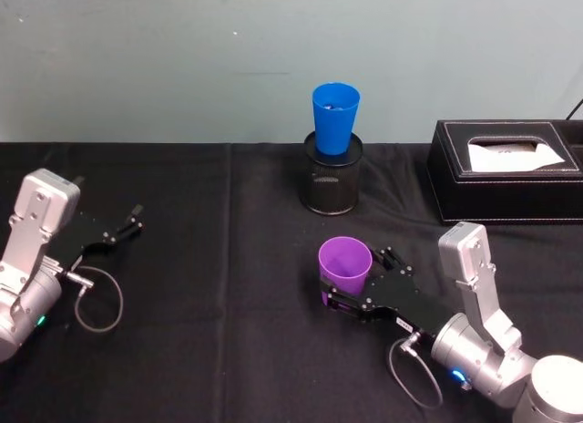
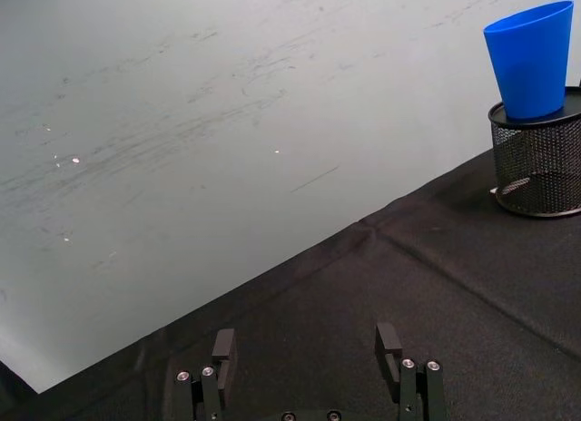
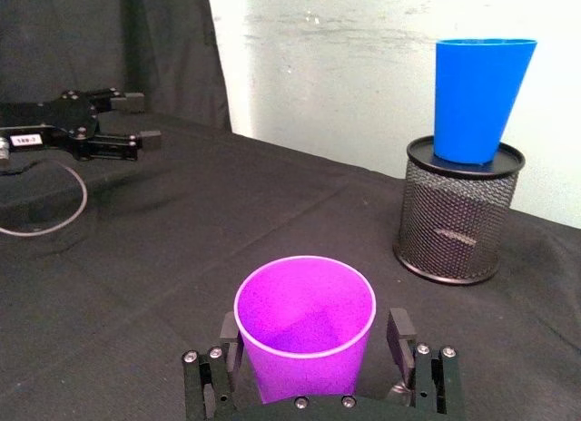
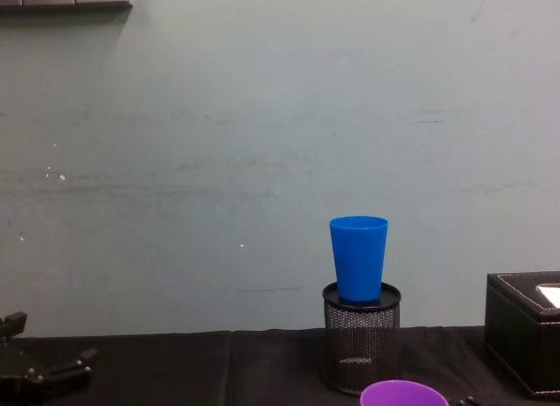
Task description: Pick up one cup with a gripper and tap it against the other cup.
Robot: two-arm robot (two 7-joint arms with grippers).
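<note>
My right gripper [image 3: 313, 326] is open, astride the purple cup [image 3: 305, 335] on the cloth [image 1: 228, 304] — unclamped. The blue cup [image 3: 477, 94] perches atop the mesh holder [image 3: 451, 221] — too hard a tap could topple it. My left gripper [image 2: 307, 348] is open, parked.

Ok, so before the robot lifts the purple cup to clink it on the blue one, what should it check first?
1. Purple cup sits between the right gripper jaws: ok.
2. Right gripper closed on the cup: not ok. The right wrist view shows a gap beside the cup.
3. Purple cup upright on the table: ok.
4. Blue cup upright on the mesh pen holder: ok.
5. Blue cup steady enough to take a tap: cannot tell.
6. Left gripper parked open, far off to the left: ok.
</note>
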